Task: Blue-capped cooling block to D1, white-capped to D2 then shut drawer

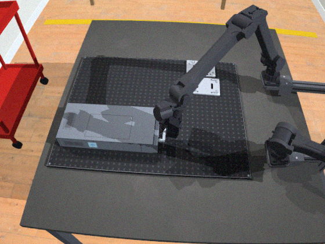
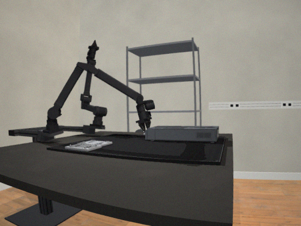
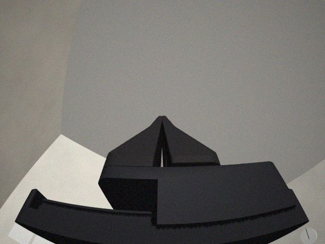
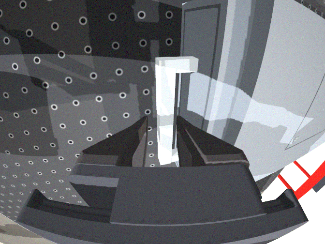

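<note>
1. With the drawer of the cooler (image 1: 110, 125) (image 2: 185, 134) (image 4: 283, 65) shut, opening is judged the step in hand; blocks hidden from view.
2. Right gripper (image 1: 163, 128) (image 2: 145, 132) (image 4: 161, 117): fingers apart, astride the handle (image 1: 163, 136) (image 4: 165, 105) at the cooler's front, not clamped.
3. Next: fingers to be closed, drawer pulled straight away from the cooler.

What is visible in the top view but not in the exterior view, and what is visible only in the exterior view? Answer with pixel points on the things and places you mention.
Only top: the red cart (image 1: 26, 39) (image 4: 312, 182), the yellow floor strip (image 1: 67, 22) and the light blue label (image 1: 92, 144) on the cooler's side.

Only exterior: the grey shelf rack (image 2: 193, 67) and the white wall strip (image 2: 260, 105).

Both: the cooler (image 1: 110, 125) (image 2: 183, 133) (image 4: 278, 78), the white deck plates (image 1: 216, 91) (image 2: 83, 146) and the right gripper (image 1: 164, 128) (image 2: 144, 131) (image 4: 162, 121) at the cooler's front end.
</note>
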Available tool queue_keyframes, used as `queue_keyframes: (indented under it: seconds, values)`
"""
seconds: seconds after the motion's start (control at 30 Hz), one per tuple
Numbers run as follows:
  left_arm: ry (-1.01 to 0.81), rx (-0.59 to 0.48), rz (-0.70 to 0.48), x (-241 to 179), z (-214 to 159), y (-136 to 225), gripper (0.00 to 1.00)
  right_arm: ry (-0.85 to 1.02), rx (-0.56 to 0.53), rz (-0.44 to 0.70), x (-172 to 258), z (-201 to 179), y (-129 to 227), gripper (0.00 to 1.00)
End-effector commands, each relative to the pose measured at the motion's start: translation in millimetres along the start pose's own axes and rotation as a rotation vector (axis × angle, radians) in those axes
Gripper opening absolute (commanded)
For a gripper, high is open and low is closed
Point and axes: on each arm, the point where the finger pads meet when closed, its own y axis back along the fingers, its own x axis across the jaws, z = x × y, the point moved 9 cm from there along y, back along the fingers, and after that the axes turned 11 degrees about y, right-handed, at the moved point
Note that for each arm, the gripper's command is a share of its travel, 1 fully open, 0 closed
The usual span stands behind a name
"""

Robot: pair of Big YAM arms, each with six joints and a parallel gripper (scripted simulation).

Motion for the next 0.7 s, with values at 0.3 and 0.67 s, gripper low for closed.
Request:
queue_keyframes:
  seconds: [0.3, 0.67]
  values:
    - [-0.008, 0.034, 0.006, 1.4, -19.6, -8.1, 0.0, -0.005, -0.017, -0.035, -12.9, 1.9, -12.9, 0.28]
    - [-0.008, 0.034, 0.006, 1.4, -19.6, -8.1, 0.0, 0.001, -0.018, -0.032, -11.4, 10.2, -8.2, 0.28]
